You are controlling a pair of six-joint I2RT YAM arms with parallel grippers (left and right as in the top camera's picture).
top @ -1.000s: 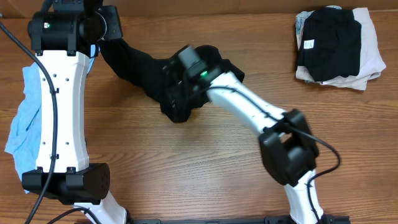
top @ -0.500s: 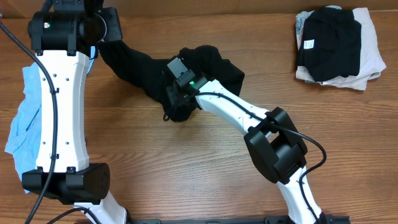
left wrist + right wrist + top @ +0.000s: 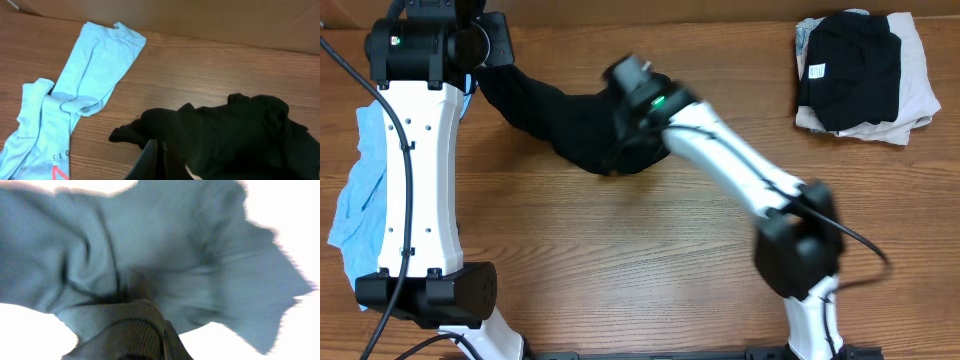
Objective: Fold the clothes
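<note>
Right fingers (image 3: 131,329) shifted, gripping 1 black tee (image 3: 558,125) w/ left fingers (image 3: 150,162); 1 blue shirt (image 3: 95,65).

Robot test lab. Bare wood-grain desk (image 3: 620,290); white left arm (image 3: 415,150) and right arm (image 3: 730,160) with exposed black cables (image 3: 855,238); stack of folded clothes (image 3: 860,75); plain brown panel (image 3: 210,20) behind.

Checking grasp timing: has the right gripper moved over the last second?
Yes. Shut on the black T-shirt, the right gripper has shifted up the overhead view, closer to level with the unmoved folded stack.
</note>
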